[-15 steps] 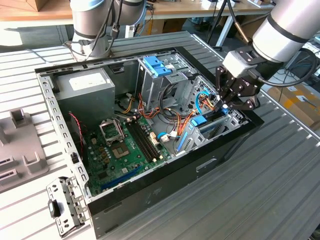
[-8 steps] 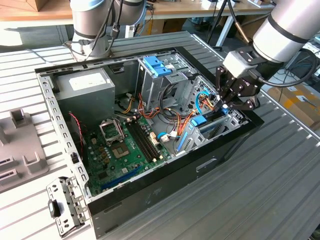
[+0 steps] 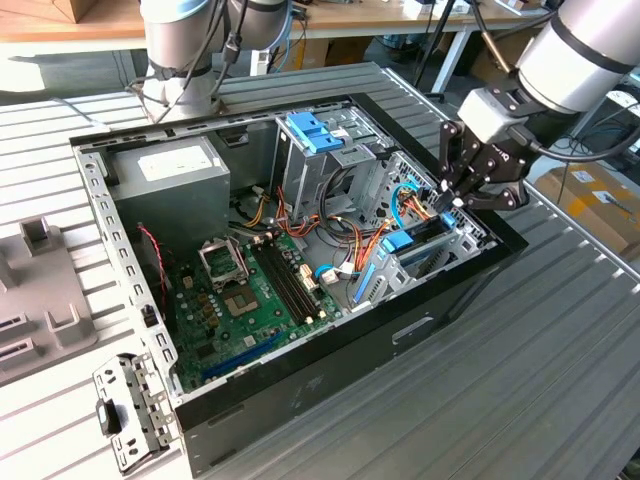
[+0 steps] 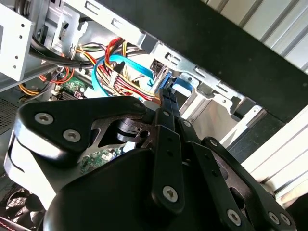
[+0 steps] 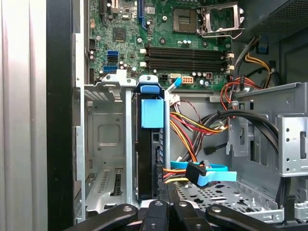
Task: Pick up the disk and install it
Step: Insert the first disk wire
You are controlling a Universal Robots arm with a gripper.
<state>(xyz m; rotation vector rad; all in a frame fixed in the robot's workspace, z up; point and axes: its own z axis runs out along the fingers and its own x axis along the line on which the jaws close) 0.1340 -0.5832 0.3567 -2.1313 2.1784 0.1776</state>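
The disk [image 5: 151, 115], dark with bright blue rails and end tab, stands on edge in a narrow metal bay of the open computer case [image 3: 300, 385]. In the exterior view the disk [image 3: 408, 242] sits in the bay at the case's right end. My gripper [image 3: 450, 195] hangs just above that bay. In both wrist views the gripper [image 4: 165, 96] [image 5: 166, 199] has its black fingers pressed together, shut, with the tips at the disk's near end by a blue tab [image 4: 179, 85]. Whether the tips touch the disk is unclear.
A paler blue bracket [image 3: 313, 130] tops the drive cage at the back. The grey power supply [image 3: 170, 180] and green motherboard [image 3: 250, 300] fill the case's left. Coloured cables [image 5: 202, 125] and a blue connector [image 5: 204, 174] run beside the bay. A metal plate [image 3: 125, 410] lies outside.
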